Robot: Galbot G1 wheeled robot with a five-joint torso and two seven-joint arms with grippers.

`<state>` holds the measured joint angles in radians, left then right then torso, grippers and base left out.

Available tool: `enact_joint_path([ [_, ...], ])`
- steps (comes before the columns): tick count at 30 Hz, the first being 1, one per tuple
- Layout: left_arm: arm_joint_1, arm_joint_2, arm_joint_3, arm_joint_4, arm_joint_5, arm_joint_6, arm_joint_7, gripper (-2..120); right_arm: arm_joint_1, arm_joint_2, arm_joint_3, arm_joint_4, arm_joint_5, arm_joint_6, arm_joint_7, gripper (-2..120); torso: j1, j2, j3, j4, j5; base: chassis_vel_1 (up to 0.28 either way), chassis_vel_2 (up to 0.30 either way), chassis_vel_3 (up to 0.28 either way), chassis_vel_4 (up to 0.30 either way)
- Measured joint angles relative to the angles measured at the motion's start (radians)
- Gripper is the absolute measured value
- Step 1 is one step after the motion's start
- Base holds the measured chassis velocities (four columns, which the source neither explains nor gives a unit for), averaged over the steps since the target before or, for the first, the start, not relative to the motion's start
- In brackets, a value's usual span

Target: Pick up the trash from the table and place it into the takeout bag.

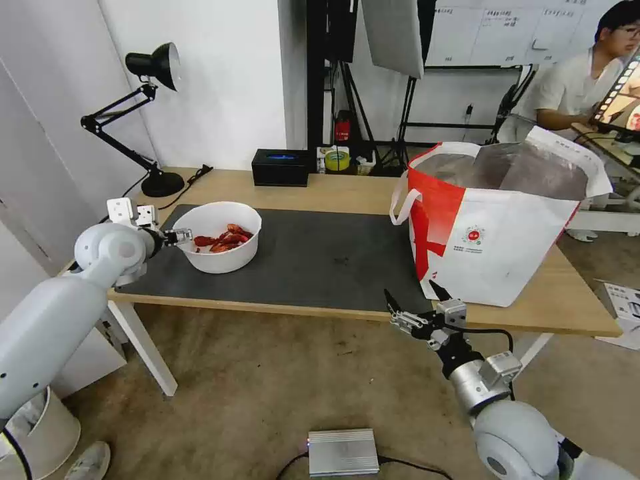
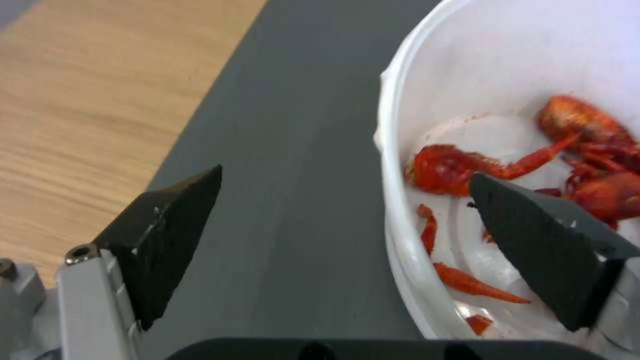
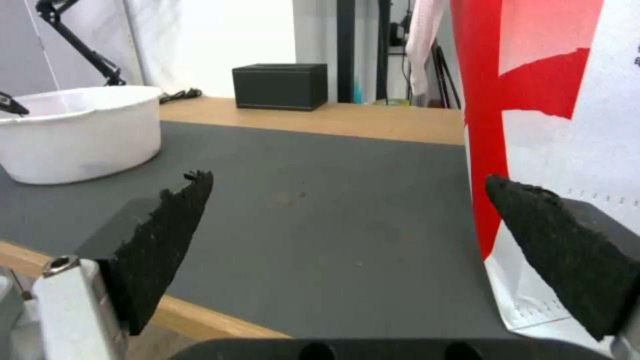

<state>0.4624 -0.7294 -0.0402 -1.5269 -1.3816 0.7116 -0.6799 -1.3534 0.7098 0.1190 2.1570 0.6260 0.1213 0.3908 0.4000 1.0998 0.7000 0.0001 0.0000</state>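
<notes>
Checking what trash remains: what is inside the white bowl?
Red crayfish shells lie in the white bowl; the left gripper, jaws open, straddles its rim, one jaw covering some shells.

Bowl of shells (image 1: 220, 239) on the mat's (image 1: 320, 267) left, takeout bag (image 1: 497, 227) at its right end.

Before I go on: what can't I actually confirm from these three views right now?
- Inside of the takeout bag: head view sees just foil lining near the rim; its walls hide the contents.
- Bowl rim contact: in the left wrist view the left hand straddles the rim, fingers open; touching or not is unclear.
- Bag logo text: too small to read.
- Right hand, open at the table's front edge: the bag's far side is cut off.
</notes>
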Motion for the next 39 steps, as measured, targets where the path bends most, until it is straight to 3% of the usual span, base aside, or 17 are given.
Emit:
enact_joint_path([
  [5, -0.064, -0.028, 0.043, 0.056, -0.06, 0.026, -0.046, 100, 0.0, 0.0, 0.0, 0.0, 0.0, 0.0, 0.0, 100, 0.0, 0.0, 0.0, -0.0002, 0.0001, 0.0, 0.0, 0.0, 0.0],
  [12, -0.086, -0.038, 0.054, 0.071, -0.098, 0.028, -0.081, 99, 0.0, 0.0, 0.0, 0.0, 0.0, 0.0, 0.0, 100, 0.0, 0.0, 0.0, -0.0001, 0.0001, 0.0, 0.0, 0.0, 0.0],
  [14, -0.089, -0.032, 0.065, 0.072, -0.114, 0.028, -0.096, 82, 0.0, 0.0, 0.0, 0.0, 0.0, 0.0, 0.0, 100, 0.0, 0.0, 0.0, -0.0001, 0.0, 0.0, 0.0, 0.0, 0.0],
  [15, -0.089, -0.032, 0.065, 0.072, -0.114, 0.028, -0.096, 82, 0.0, 0.0, 0.0, 0.0, 0.0, 0.0, 0.0, 100, 0.0, 0.0, 0.0, -0.0001, 0.0, 0.0, 0.0, 0.0, 0.0],
  [17, -0.073, -0.003, 0.072, 0.039, -0.14, 0.027, -0.057, 61, 0.0, 0.0, 0.0, 0.0, 0.0, 0.0, 0.0, 100, 0.0, 0.0, 0.0, 0.0001, 0.0, 0.0, 0.0, 0.0, 0.0],
  [18, -0.073, -0.003, 0.072, 0.039, -0.14, 0.027, -0.057, 61, 0.0, 0.0, 0.0, 0.0, 0.0, 0.0, 0.0, 100, 0.0, 0.0, 0.0, 0.0001, 0.0, 0.0, 0.0, 0.0, 0.0],
  [20, -0.072, 0.005, 0.084, 0.029, -0.142, 0.026, -0.047, 49, 0.0, 0.0, 0.0, 0.0, 0.0, 0.0, 0.0, 100, 0.0, 0.0, 0.0, 0.0, 0.0, 0.0, 0.0, 0.0, 0.0],
  [26, -0.076, 0.011, 0.1, 0.021, -0.147, 0.026, -0.041, 32, 0.0, 0.0, 0.0, 0.0, 0.0, 0.0, 0.0, 100, 0.0, 0.0, 0.0, -0.0002, 0.0, 0.0, 0.0, 0.0, 0.0],
  [27, -0.076, 0.013, 0.103, 0.019, -0.148, 0.026, -0.031, 24, 0.0, 0.0, 0.0, 0.0, 0.0, 0.0, 0.0, 100, 0.0, 0.0, 0.0, -0.0001, 0.0, 0.0, 0.0, 0.0, 0.0],
  [32, -0.075, 0.022, 0.105, 0.014, -0.151, 0.025, -0.013, 11, 0.0, 0.0, 0.0, 0.0, 0.0, 0.0, 0.0, 100, 0.0, 0.0, 0.0, -0.0002, 0.0, 0.0, 0.0, 0.0, 0.0],
  [34, -0.07, 0.031, 0.105, 0.006, -0.152, 0.025, 0.0, 0, 0.0, 0.0, 0.0, 0.0, 0.0, 0.0, 0.0, 100, 0.0, 0.0, 0.0, -0.0002, 0.0, 0.0, 0.0, 0.0, 0.0],
  [39, -0.047, 0.044, 0.075, -0.01, -0.152, 0.024, 0.031, 0, 0.0, 0.0, 0.0, 0.0, 0.0, 0.0, 0.0, 100, 0.0, 0.0, 0.0, 0.0, -0.0001, 0.0, 0.0, 0.0, 0.0],
])
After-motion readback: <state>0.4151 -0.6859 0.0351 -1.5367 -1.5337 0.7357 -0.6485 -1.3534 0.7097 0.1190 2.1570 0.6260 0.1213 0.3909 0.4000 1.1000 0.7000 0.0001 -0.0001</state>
